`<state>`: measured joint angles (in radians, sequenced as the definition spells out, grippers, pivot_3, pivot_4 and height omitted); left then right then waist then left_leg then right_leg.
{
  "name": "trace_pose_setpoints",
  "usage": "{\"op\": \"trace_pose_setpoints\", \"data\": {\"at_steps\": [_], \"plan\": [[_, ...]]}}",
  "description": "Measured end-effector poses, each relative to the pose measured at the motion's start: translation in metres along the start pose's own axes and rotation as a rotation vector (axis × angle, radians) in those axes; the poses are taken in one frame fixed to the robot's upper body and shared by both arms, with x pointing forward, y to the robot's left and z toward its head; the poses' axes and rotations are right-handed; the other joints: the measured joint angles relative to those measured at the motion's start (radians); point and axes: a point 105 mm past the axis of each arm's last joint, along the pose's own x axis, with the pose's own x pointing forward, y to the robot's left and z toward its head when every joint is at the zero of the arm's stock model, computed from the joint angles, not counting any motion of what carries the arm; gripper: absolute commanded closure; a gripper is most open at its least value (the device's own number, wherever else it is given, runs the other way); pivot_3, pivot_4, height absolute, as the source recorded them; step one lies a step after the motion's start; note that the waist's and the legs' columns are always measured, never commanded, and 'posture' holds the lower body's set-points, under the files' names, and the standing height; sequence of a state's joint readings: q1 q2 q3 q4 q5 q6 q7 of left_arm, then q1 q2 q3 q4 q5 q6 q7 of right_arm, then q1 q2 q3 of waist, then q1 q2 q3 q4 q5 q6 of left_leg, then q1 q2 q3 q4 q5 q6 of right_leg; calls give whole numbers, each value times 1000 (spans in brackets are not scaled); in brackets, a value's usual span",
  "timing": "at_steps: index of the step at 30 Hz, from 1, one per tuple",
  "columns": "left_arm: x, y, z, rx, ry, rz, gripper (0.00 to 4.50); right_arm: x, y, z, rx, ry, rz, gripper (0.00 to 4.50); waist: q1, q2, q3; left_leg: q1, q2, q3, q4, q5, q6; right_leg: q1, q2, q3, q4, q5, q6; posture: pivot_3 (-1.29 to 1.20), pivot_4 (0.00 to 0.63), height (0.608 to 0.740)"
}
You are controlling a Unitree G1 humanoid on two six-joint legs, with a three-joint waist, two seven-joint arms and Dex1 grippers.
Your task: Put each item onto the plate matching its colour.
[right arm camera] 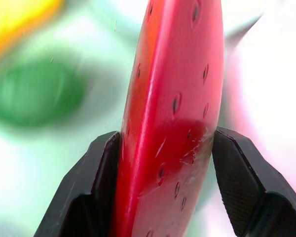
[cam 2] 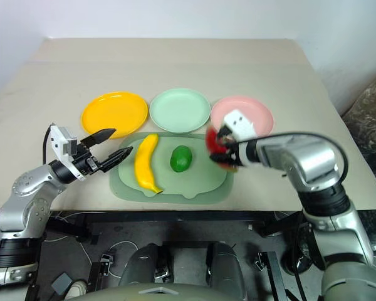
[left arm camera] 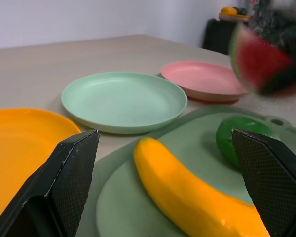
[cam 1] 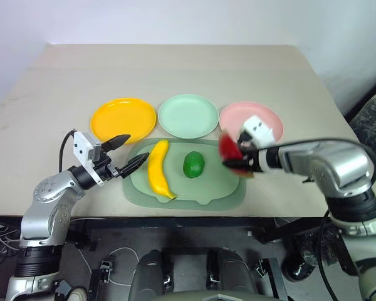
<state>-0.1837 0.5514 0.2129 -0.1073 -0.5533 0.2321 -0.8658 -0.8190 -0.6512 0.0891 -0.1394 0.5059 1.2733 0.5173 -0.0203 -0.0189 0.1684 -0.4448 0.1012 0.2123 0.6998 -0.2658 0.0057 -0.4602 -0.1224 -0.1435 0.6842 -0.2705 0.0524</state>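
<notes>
Right end effector (cam 1: 238,157) lifts the watermelon wedge (cam 1: 227,149) above the tray's right edge.

The right end effector pinches the red watermelon wedge between both black fingers (right arm camera: 101,182), holding it in the air just in front of the pink plate (cam 1: 263,116), clear of the pale green tray (cam 1: 225,185). The yellow banana (cam 1: 156,169) lies lengthwise on the left part of the tray, and the small round green fruit (cam 1: 193,164) sits near the tray's middle. The yellow-orange plate (cam 1: 123,119), the mint green plate (cam 1: 188,115) and the pink plate stand in a row behind the tray, toward the middle of the counter (cam 1: 175,69). The left end effector (cam 1: 128,153) hovers at the tray's left edge, just beside the banana, its fingers spread wide and holding nothing.
</notes>
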Motion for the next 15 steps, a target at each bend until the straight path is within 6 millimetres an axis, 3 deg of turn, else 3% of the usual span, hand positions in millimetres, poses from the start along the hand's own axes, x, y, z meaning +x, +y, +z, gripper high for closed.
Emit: {"op": "trace_pose_setpoints", "data": {"at_steps": [3, 7, 15], "plan": [[-1, 0, -1, 1, 0, 4, 0, 9, -30, 17, 25, -26, -102, 1992, 1, 0, 0, 0, 0, 1, 0, 0, 0, 0, 0, 0, 0, 0, 0, 0, 150, 695], [-5, 1, -4, -6, 10, 25, 0, 31, -66, 2, 50, 72, -241, 1992, -1, 0, 0, -1, 0, 2, 0, 0, 0, -2, 0, 1, 0, 0, 0, 0, 150, 695], [-13, -6, -5, 5, 19, 59, 0, 59, -94, -21, 67, 196, -340, 1992, -24, 1, 0, -2, 0, 3, 0, 0, -1, -2, 0, 1, 1, 0, 0, 0, 150, 695]]}}
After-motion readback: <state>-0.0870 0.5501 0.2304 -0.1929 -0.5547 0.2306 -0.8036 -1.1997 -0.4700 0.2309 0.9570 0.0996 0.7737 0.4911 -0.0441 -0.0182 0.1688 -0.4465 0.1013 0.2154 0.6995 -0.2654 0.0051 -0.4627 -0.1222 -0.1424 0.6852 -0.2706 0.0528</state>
